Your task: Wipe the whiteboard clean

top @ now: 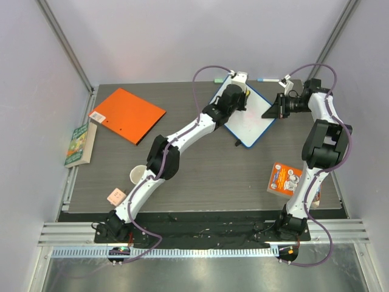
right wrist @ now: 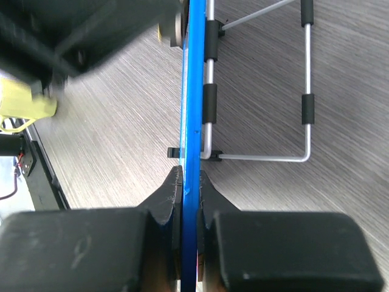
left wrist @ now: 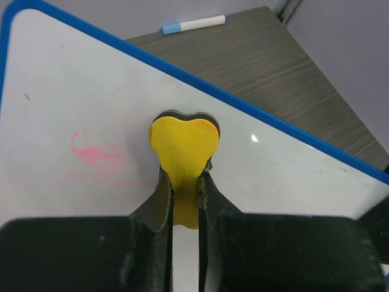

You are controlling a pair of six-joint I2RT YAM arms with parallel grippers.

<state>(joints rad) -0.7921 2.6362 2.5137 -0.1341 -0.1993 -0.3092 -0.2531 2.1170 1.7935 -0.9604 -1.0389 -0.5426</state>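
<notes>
Pink smears (left wrist: pixel 97 155) show on the whiteboard (top: pixel 254 123), which sits slightly right of centre on the worktop (top: pixel 200 176). In the left wrist view they lie to the left of the eraser (left wrist: pixel 184 143). I judge the wipe should sweep that way, with the pad kept flat, steady pressure and overlapping passes until no colour is left. Left gripper (left wrist: pixel 184 182) is nearly closed, pinching the yellow eraser's narrow end, with the dark pad apparently against the white surface. Right gripper (right wrist: pixel 187 182) is clamped on the board's blue rim (right wrist: pixel 193 91), bracing it. That hold needs to be firm so the board doesn't slide under the strokes.
</notes>
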